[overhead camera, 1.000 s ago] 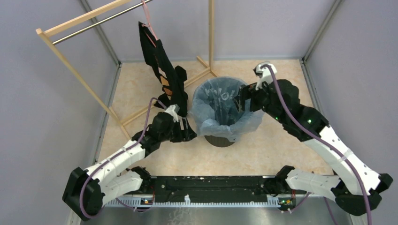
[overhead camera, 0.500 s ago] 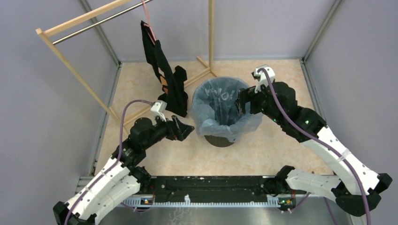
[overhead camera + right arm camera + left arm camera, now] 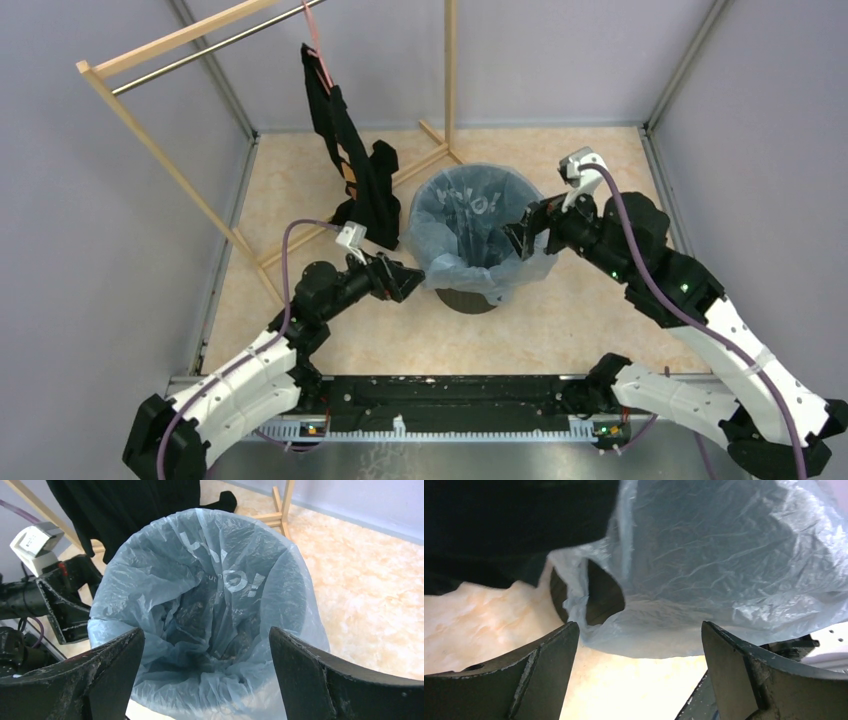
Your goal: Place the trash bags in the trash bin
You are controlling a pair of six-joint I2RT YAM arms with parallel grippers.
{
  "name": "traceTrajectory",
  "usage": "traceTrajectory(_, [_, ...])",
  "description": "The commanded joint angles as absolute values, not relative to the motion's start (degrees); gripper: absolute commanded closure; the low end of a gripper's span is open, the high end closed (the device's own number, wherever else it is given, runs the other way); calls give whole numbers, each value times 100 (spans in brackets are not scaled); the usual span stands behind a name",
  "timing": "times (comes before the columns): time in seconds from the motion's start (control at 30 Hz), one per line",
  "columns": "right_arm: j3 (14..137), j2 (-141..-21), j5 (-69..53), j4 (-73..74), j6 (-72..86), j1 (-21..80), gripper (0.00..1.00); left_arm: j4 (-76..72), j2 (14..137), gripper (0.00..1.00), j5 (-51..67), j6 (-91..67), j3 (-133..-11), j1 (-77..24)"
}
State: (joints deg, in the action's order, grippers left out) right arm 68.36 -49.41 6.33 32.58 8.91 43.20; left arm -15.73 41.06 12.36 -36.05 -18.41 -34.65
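The trash bag (image 3: 470, 215) lines the trash bin (image 3: 470, 300), hem draped over its rim. Your left tool (image 3: 408, 278), jaws wide and empty, faces the hem's left fold (right tool (image 3: 520, 238) likewise, opposite).

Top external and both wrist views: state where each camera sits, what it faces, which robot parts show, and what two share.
Top external: high behind the arms, looking down; both arms, left gripper and right gripper flank the lined trash bin.
Left wrist: low beside the bin, facing the trash bag's overhang; own open fingers below.
Right wrist: above the rim, looking into the bag; own open fingers below.
Shared: top external and right wrist both show the left gripper and black garment.
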Motion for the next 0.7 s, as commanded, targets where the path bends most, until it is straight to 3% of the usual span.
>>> traceTrajectory(0.0, [6739,-4612,619,2953,744,4315,5,-3325,4581,2,1934,-3633,-1820,-3480])
traceTrajectory(0.27, [6744,-4449,631,2948,712,4319,5,-4556,6114,2,3258,-3916,-2218,-3606])
traceTrajectory(0.67, [6866,-4319,719,3092,707,4317,4,-5661,8399,2,2182,-4095,-3314,-5759])
